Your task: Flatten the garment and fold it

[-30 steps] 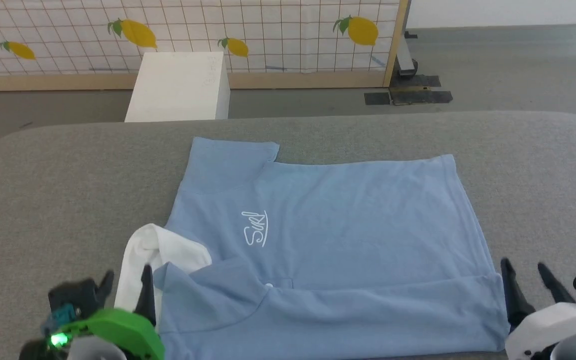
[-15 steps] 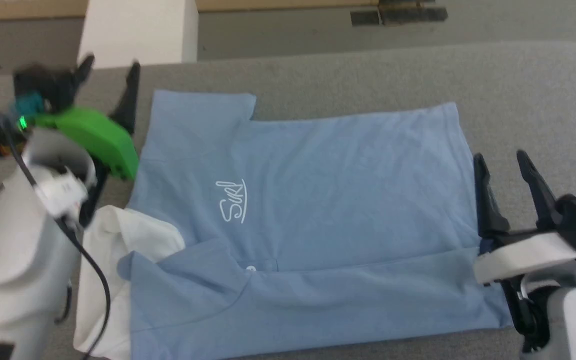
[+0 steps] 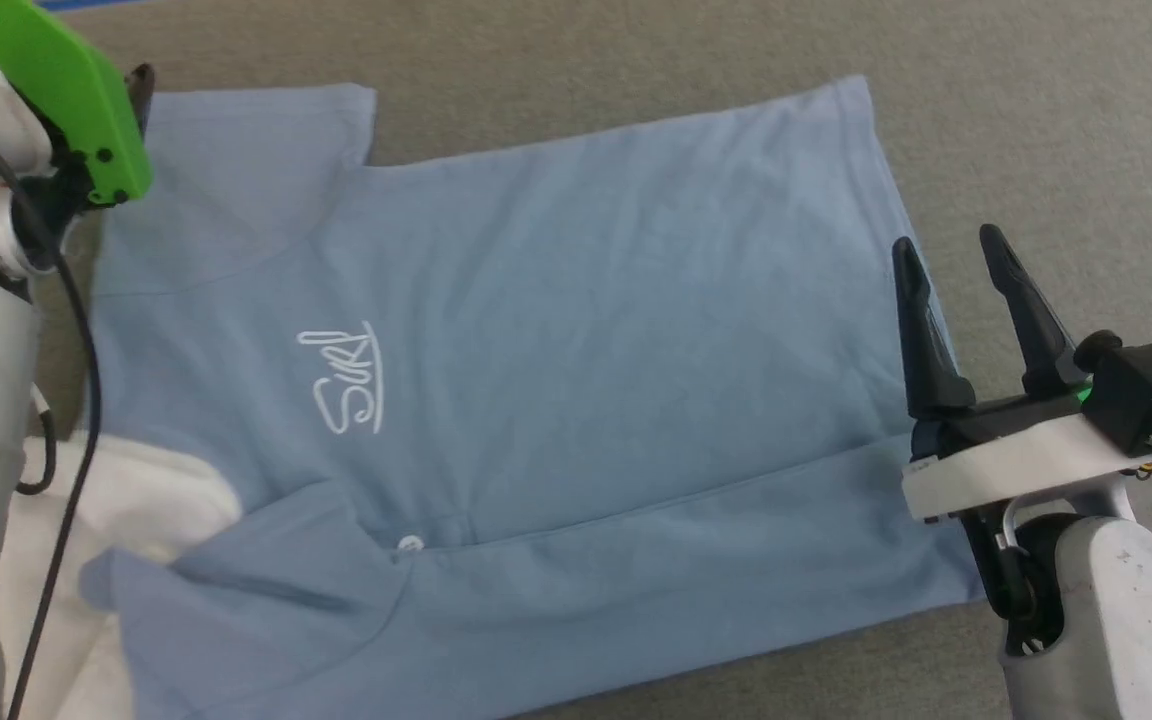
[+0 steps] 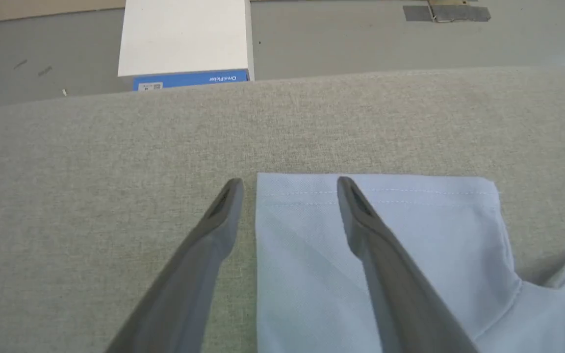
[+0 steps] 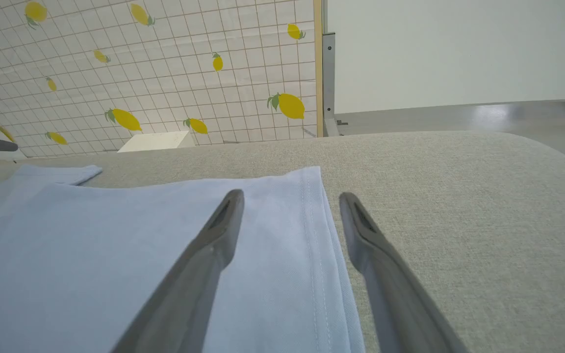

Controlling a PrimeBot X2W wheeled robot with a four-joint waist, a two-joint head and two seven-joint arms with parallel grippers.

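Grey fabric table (image 3: 636, 40), lemon-print wall (image 5: 165, 73) beyond. Polo shirt (image 3: 586, 300) logo (image 3: 341, 380): roughly "Surf"; white box (image 4: 184, 34) label (image 4: 192, 79): "OmniPicker". Left gripper (image 4: 287, 184) and right gripper (image 3: 946, 240) gape wide, empty.

Wht box (image 4: 184, 37), lemon-print wall (image 5: 165, 73), gry tabletop (image 4: 66, 171)

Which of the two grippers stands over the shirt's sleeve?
The left gripper: its open fingers straddle the sleeve edge. The right gripper, also open, straddles the bottom hem instead.

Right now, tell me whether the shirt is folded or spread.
Partly folded: shirt lies flat, near strip doubled over the front.
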